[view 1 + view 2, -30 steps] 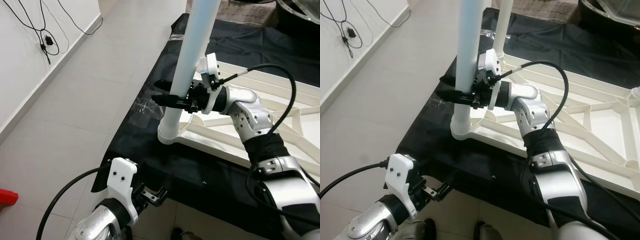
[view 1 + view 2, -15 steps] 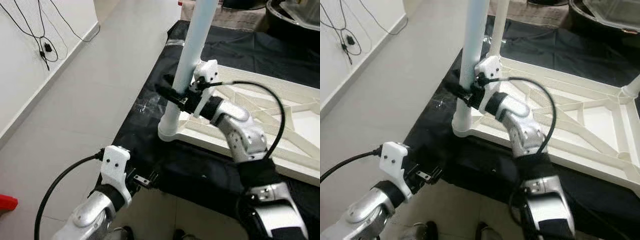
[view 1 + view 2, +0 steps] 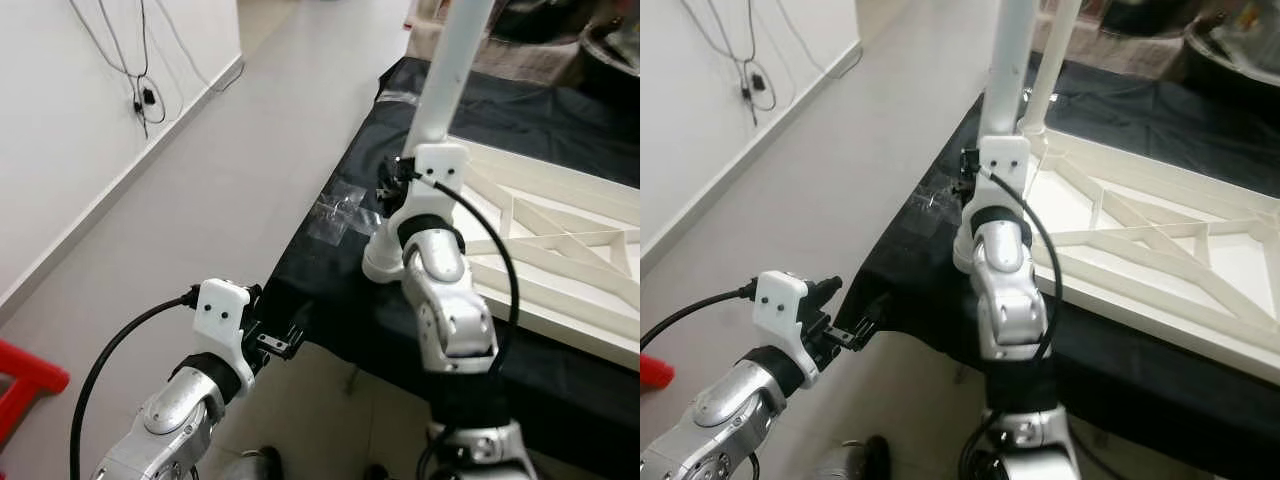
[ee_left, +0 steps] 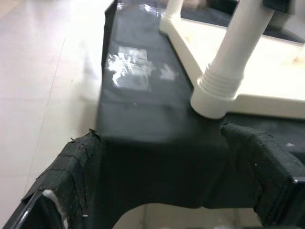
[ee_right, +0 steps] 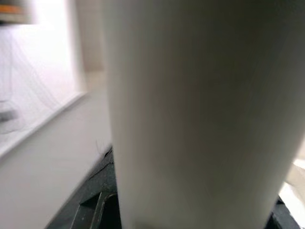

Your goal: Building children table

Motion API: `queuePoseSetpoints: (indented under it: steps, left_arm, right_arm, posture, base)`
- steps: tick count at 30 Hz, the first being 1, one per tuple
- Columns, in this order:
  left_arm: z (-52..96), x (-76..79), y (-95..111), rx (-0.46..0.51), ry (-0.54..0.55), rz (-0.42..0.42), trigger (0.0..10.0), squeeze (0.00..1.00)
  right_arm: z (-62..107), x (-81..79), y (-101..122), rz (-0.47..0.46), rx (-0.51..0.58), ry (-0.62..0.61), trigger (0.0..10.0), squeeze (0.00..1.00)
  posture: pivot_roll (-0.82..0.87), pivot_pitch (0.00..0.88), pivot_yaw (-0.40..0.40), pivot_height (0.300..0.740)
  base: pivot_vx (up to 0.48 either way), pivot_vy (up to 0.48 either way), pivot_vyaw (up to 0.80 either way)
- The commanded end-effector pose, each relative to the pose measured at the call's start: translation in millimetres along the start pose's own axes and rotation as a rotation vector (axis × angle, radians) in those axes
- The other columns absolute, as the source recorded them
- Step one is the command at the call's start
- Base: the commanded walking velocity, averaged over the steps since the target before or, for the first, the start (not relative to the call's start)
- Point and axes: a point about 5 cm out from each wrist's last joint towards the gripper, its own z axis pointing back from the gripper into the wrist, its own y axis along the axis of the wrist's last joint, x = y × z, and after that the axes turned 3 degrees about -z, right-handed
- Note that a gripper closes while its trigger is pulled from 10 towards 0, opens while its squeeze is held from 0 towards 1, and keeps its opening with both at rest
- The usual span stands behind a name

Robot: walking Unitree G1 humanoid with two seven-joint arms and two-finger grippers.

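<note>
An upturned white tabletop (image 3: 1160, 250) lies on a black-draped bench (image 3: 340, 250), a white leg (image 3: 1005, 80) standing in its socket at the tabletop's near left corner, by the bench's left edge. The right gripper (image 3: 392, 185) sits at the leg — whether clamped, its wrist hides. Twisting the leg home likely wants a square, level grip, the leg kept plumb. The left gripper (image 4: 167, 191), fingers apart, hovers off the bench's near edge. Its wrist view alone shows the ribbed collar (image 4: 220, 90) — the right wrist view, only blurred leg.
</note>
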Motion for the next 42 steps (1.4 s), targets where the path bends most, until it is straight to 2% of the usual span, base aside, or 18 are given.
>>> queuePoseSetpoints:
  steps: [1,2,3,5,7,10,12,13,17,21,31,39,42]
  left_arm:
    - [4.4,-1.2,-8.3,-0.028,0.015,0.007,10.0,0.0]
    - [4.4,-1.2,-8.3,-0.028,0.015,0.007,10.0,0.0]
    - [4.3,-1.3,-8.3,-0.028,0.014,0.005,10.0,0.0]
    - [4.3,-1.3,-8.3,-0.028,0.014,0.005,10.0,0.0]
    - [4.8,-1.6,-7.8,-0.028,0.014,0.002,10.0,0.0]
    - [5.6,-1.8,-7.3,-0.028,0.013,0.001,10.0,0.0]
    - [6.6,-2.1,-6.7,-0.029,0.01,-0.004,10.0,0.0]
    - [6.6,-2.1,-6.7,-0.029,0.01,-0.004,10.0,0.0]
    - [6.5,-1.8,-7.1,-0.031,0.002,-0.005,10.0,0.0]
    - [6.3,0.9,-8.0,-0.034,-0.01,-0.004,10.0,0.0]
    - [5.2,4.8,-9.4,-0.037,-0.03,-0.003,10.0,0.0]
    - [5.7,5.4,-10.5,-0.039,-0.035,-0.004,10.0,0.0]
    - [6.2,5.7,-11.3,-0.041,-0.037,-0.004,10.0,0.0]
  right_arm:
    - [10.4,-12.2,-31.3,-0.037,-0.162,-0.081,10.0,0.0]
    - [10.4,-12.2,-31.3,-0.037,-0.162,-0.081,10.0,0.0]
    - [10.8,-15.3,-30.9,-0.065,-0.168,-0.137,10.0,0.0]
    - [10.8,-15.3,-30.9,-0.065,-0.168,-0.137,10.0,0.0]
    - [6.7,-18.6,-31.1,-0.087,-0.168,-0.252,10.0,0.0]
    - [4.1,-18.9,-32.8,-0.094,-0.179,-0.309,10.0,0.0]
    - [-3.4,-14.3,-34.6,-0.107,-0.191,-0.411,10.0,0.0]
    - [-3.4,-14.3,-34.6,-0.107,-0.191,-0.411,10.0,0.0]
    - [-20.0,0.4,-31.2,-0.127,-0.18,-0.564,10.0,0.0]
    - [-25.3,7.4,-29.1,-0.137,-0.171,-0.627,10.0,0.0]
    - [-25.4,12.0,-37.6,-0.195,-0.228,-0.729,10.0,0.0]
    - [-27.4,7.4,-37.7,-0.197,-0.218,-0.715,10.0,0.0]
    - [-27.9,0.7,-37.1,-0.197,-0.208,-0.681,10.0,0.0]
  posture:
    - [0.1,0.225,-0.048,0.74]
    - [0.1,0.225,-0.048,0.74]
    - [0.1,0.226,-0.049,0.74]
    - [0.1,0.226,-0.049,0.74]
    - [0.12,0.228,-0.048,0.74]
    - [0.12,0.23,-0.046,0.74]
    - [0.12,0.23,-0.044,0.74]
    - [0.12,0.23,-0.044,0.74]
    - [0.13,0.23,-0.042,0.74]
    - [0.14,0.227,-0.038,0.74]
    - [0.14,0.212,-0.034,0.74]
    - [0.14,0.204,-0.035,0.74]
    - [0.14,0.202,-0.035,0.74]
  base:
    - [0.0,0.0,0.0]
    - [0.0,0.0,0.0]
    - [0.0,0.0,0.0]
    - [0.0,0.0,0.0]
    - [0.0,0.0,0.0]
    - [0.0,0.0,0.0]
    - [0.0,0.0,0.0]
    - [0.0,0.0,0.0]
    - [0.0,0.0,0.0]
    - [0.0,0.0,0.0]
    - [0.0,0.0,0.0]
    - [0.0,0.0,0.0]
    - [0.0,0.0,0.0]
